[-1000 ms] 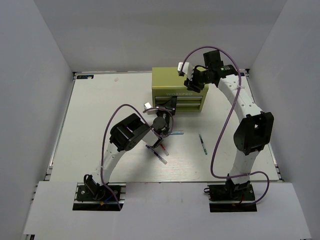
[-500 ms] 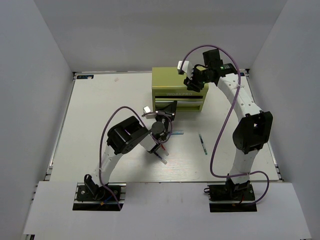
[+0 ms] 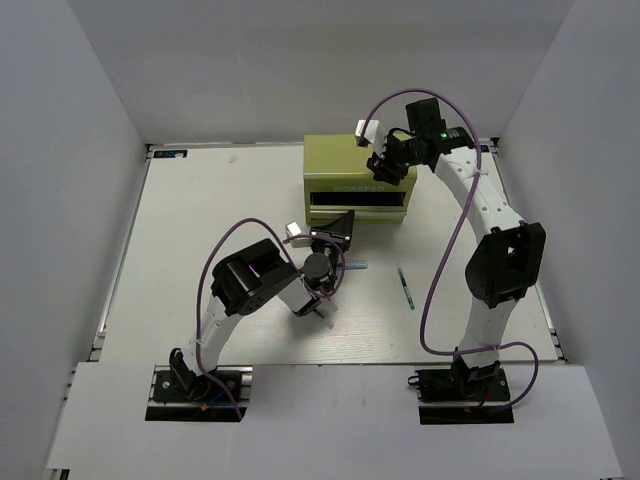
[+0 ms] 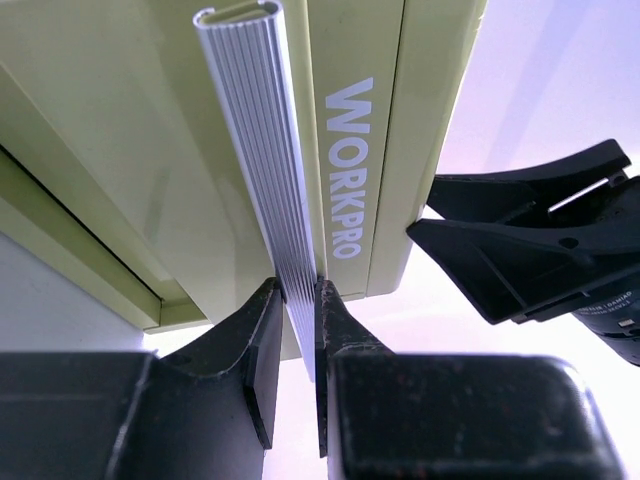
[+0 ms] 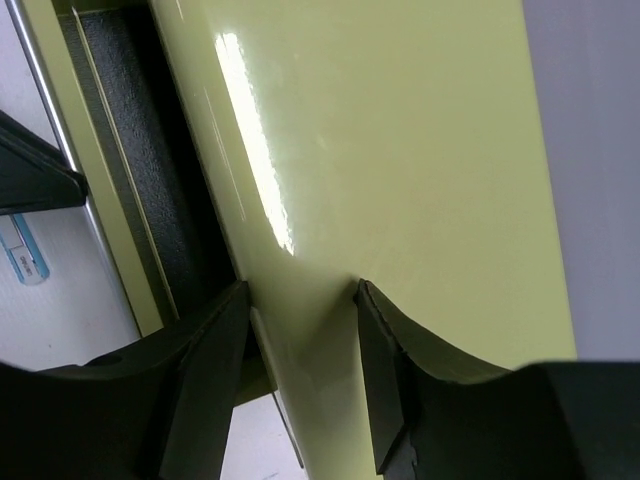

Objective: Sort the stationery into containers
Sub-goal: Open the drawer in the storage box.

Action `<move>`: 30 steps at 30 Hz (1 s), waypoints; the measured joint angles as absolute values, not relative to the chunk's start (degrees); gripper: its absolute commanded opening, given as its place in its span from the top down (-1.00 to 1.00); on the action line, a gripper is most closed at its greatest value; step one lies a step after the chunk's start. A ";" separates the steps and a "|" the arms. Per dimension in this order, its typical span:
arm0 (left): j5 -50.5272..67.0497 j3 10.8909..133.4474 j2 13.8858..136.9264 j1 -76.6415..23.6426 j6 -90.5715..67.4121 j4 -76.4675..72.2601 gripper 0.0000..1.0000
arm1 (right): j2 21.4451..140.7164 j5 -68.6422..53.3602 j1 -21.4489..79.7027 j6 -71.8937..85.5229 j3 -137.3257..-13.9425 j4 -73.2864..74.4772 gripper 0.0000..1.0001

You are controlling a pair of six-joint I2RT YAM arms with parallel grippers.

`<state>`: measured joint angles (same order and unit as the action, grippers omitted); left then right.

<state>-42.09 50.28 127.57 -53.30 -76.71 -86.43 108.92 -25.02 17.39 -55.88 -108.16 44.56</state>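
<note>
Overhead view: bright, even, diffuse light. The white table (image 3: pixel 200 220) is close to overexposed, and shadows under the arms are soft and faint.

Left wrist view: the drawer handle (image 4: pixel 255 150) is sharp. The left gripper (image 4: pixel 296 290) is dark and soft-focused, and the background is washed out.

Right wrist view: a glare streak crosses the chest (image 5: pixel 400 150). The right gripper (image 5: pixel 300 292) is blurred.

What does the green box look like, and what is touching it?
The green box is a shiny yellow-green metal chest at the far side of the table, with WORKPRO in white on its front. One drawer is pulled out, showing a dark lining. The left gripper is pinched shut on a ribbed silver handle on the front. The right gripper, jaws apart, sits against the box's top.
</note>
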 measured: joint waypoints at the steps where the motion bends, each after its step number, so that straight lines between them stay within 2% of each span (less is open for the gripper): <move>1: -42.41 50.09 127.44 -53.47 -76.75 -86.43 1.00 | 108.90 -24.88 17.39 -55.68 -108.09 44.38 -0.11; 2: -42.65 49.89 127.31 -53.63 -76.82 -86.41 0.86 | 108.90 -24.82 17.39 -55.53 -107.90 44.05 -0.14; 3: -42.74 49.69 127.22 -53.74 -76.99 -86.41 0.63 | 108.84 -24.75 17.39 -55.35 -107.68 43.72 -0.19; 4: -42.83 49.43 127.09 -53.76 -77.17 -86.43 -0.14 | 108.68 -24.73 17.37 -55.27 -107.35 43.33 -0.27; 5: -42.87 49.17 126.87 -53.76 -76.95 -86.26 -0.82 | 108.47 -24.62 17.37 -55.18 -106.87 42.87 -0.29; 6: -42.89 48.40 126.58 -53.87 -76.55 -85.43 -0.99 | 108.36 -24.14 17.37 -55.24 -106.32 41.98 -0.32; 10: -43.51 43.00 127.44 -56.42 -76.60 -82.56 -1.00 | 107.74 -23.97 17.28 -55.68 -104.33 39.16 -0.38; 22: -39.22 40.12 124.86 -56.71 -75.20 -81.23 -1.00 | 102.76 -23.22 17.19 -56.64 -96.01 33.06 -0.40; 28: -32.69 37.69 121.99 -56.64 -73.49 -79.00 -1.00 | 97.67 -23.20 16.62 -57.30 -90.08 32.34 -0.43; 30: -29.19 36.34 120.31 -56.62 -72.58 -78.26 -1.00 | 94.72 -23.42 16.25 -57.43 -86.87 32.27 -0.37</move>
<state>-29.19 36.34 120.31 -56.62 -72.58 -78.26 94.72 -23.42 16.25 -57.43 -86.87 32.27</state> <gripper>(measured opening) 0.993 0.711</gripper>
